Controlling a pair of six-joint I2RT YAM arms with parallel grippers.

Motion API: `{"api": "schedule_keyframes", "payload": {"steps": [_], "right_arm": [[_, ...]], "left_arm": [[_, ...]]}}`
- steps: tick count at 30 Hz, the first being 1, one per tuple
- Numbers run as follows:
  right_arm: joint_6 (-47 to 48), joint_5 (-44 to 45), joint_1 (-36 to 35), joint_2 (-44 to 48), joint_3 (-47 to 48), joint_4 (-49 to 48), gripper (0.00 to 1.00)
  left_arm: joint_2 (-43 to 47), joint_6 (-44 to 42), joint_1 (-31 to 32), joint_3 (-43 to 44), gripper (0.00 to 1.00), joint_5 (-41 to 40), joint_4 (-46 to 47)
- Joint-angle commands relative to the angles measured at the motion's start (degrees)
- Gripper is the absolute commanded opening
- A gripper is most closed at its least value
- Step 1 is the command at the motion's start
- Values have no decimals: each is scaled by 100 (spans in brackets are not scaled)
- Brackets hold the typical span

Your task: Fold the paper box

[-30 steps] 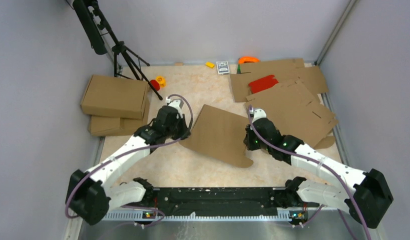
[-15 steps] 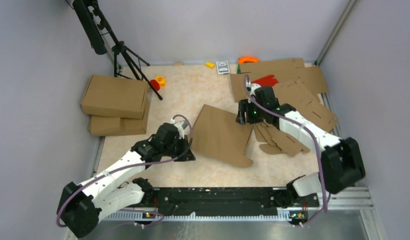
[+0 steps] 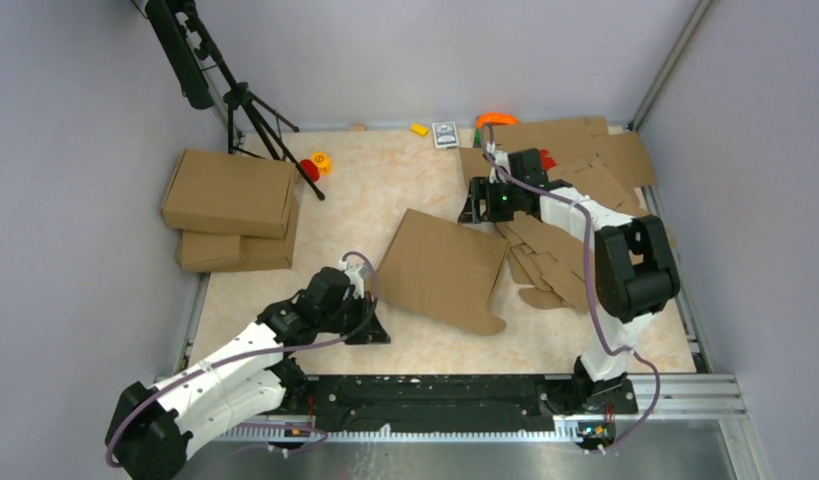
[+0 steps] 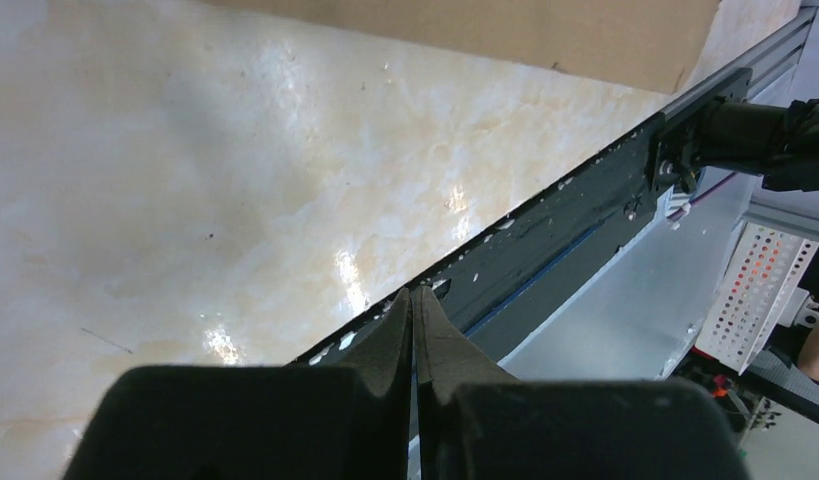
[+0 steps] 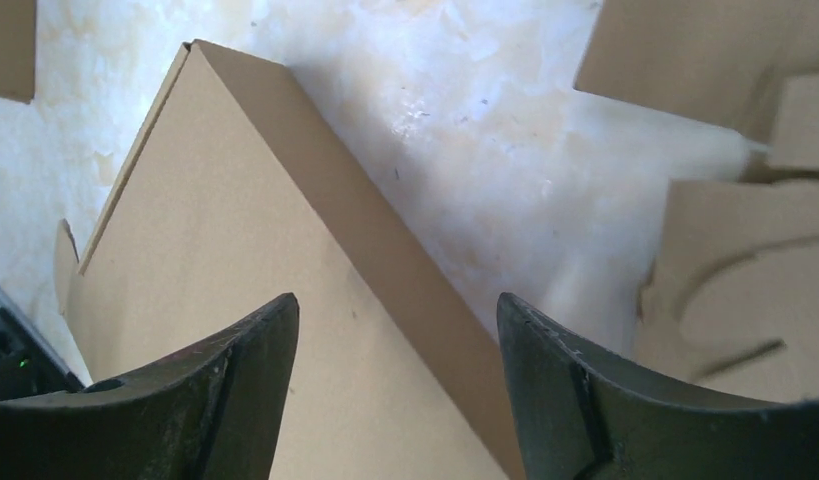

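One plain brown cardboard paper box [image 3: 440, 270], lying flat with its panels closed over one another, sits near the middle of the beige marbled tabletop [image 3: 385, 180], turned askew to the edges. The right gripper [image 3: 475, 210] hangs over the box's far right corner with its fingers [image 5: 235, 400] spread wide, and nothing is caught between them. The wrist view shows the box's top panel [image 5: 285, 330] beneath, with bare tabletop and loose cardboard sheets around it. The left gripper [image 3: 370, 330] is pinched fully together on nothing, its tips [image 4: 413, 300] over bare tabletop just beside the box's near left corner and close to the black rail [image 4: 545, 270] along the near edge. Two closed brown cardboard boxes [image 3: 230, 190] are stacked at the left edge. A heap of flat cut cardboard sheets [image 3: 585, 150] fills the far right corner and spills toward the paper box. They overlap too much to count, and the right arm crosses over them. One red piece [image 3: 547, 157] peeks out among them, mostly hidden by that arm. One black tripod [image 3: 245, 100] stands at the far left corner, with one red round thing [image 3: 310, 168] and one small yellow one [image 3: 322, 160] at its foot. Along the far edge lie one yellow block [image 3: 419, 129], one small printed card [image 3: 445, 134] and one orange object [image 3: 497, 119]. The card's print is too small to read.
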State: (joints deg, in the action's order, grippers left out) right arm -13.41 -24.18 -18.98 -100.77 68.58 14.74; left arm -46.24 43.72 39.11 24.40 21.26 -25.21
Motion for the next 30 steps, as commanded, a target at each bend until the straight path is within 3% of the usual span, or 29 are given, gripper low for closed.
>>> {"api": "schedule_keyframes", "payload": {"steps": [1,4,8,9,11,22,30], "right_arm": [[259,-931,21,-532,387,-157,69],[234,-940,36,-771,301,-295,64],[-143,-1343,219,-1011,130,-709,36],[-323,-1568,314,-1063,46,-925,33],[-573,-1875,484,-1163,-135,-1303,30],[-339,-2132,829,-1892,93,-1215,25],[-97,-2191,948,-2142,463,-960,24]], "left_arm": [[103,230,17,-184,0,194,464],[82,195,18,-175,0,166,467],[100,196,9,-108,0,-4,325],[107,181,9,-91,0,-49,297],[111,148,9,-68,0,-108,265],[-89,48,-99,-6,0,-236,418],[-323,236,-211,-405,0,-403,1570]]}}
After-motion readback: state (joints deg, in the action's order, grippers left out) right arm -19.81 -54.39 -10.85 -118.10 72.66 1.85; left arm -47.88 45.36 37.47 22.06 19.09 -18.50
